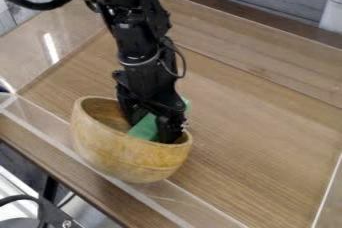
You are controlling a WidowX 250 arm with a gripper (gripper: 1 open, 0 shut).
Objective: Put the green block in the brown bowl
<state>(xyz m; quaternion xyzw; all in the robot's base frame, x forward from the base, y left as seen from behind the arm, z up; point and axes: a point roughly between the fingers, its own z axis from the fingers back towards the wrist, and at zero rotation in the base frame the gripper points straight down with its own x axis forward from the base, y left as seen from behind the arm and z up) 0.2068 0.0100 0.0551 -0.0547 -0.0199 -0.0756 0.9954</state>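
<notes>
The brown bowl (107,150) sits on the wooden table near the front left. My black gripper (155,128) points straight down into the bowl's right half. Its fingers stand apart, open. The green block (140,126) rests tilted inside the bowl between the fingers, its upper end showing near the bowl's right rim. The fingers hide part of the block, so I cannot tell whether they still touch it.
A low clear plastic wall (40,132) runs around the wooden tabletop (254,132), close to the bowl at the front and left. Bare wood lies to the right of the bowl and behind it.
</notes>
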